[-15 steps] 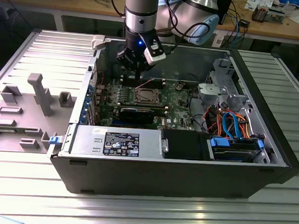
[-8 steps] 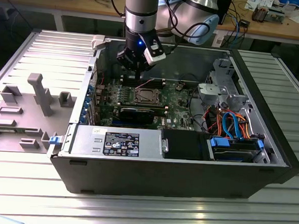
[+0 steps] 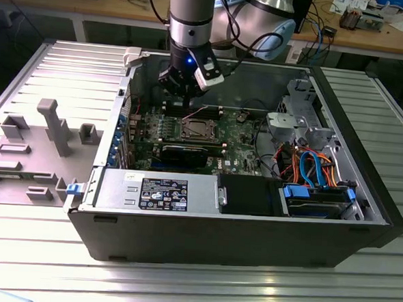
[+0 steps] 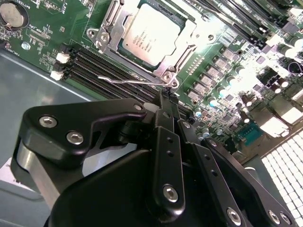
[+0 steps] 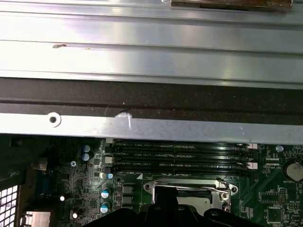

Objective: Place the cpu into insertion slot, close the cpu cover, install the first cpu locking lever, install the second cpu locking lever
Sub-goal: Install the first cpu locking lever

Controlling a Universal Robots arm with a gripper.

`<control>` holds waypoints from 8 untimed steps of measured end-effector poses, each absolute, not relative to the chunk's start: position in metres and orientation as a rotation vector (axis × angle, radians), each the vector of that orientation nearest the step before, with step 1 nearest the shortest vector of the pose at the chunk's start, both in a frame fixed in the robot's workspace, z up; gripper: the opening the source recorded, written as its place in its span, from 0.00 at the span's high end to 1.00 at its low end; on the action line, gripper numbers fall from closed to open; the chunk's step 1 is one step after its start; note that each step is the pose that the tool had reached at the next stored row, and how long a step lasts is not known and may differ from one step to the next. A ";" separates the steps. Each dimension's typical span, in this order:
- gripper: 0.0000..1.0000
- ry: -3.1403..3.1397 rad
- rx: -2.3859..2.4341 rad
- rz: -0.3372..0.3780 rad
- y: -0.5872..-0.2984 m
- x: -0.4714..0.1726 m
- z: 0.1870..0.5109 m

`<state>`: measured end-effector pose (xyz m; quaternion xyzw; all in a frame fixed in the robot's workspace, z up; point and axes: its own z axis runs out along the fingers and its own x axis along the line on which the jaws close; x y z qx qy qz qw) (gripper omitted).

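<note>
The cpu (image 4: pixel 151 35), silver-grey, lies flat in the insertion slot (image 3: pixel 185 128) on the green motherboard. The cpu cover (image 4: pixel 115 21) is folded down around it, and the chip shows through its window. A thin wire locking lever (image 4: pixel 132 81) slants out from the socket's corner over the memory slots. In the second wrist view my black gripper (image 4: pixel 164 97) is shut, its tips right at that lever near the socket's corner; whether they touch it I cannot tell. In the exterior view the gripper (image 3: pixel 184 95) hangs just behind the socket. The cover's rim (image 5: pixel 189 187) also shows in the first wrist view.
The board sits inside an open computer case (image 3: pixel 204 226) on a ribbed metal table. Black memory slots (image 5: pixel 180 156) lie beside the socket, with the case wall (image 5: pixel 151 123) just past them. A black graphics card (image 3: pixel 184 153), the power supply (image 3: pixel 161 193) and drive cables (image 3: pixel 310 164) surround the work area.
</note>
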<state>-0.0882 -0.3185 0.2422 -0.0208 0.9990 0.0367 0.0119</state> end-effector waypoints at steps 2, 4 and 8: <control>0.89 3.115 -0.065 0.115 -0.318 -0.086 0.240; 0.89 3.115 -0.065 0.115 -0.318 -0.084 0.238; 0.89 3.115 -0.065 0.115 -0.315 -0.078 0.234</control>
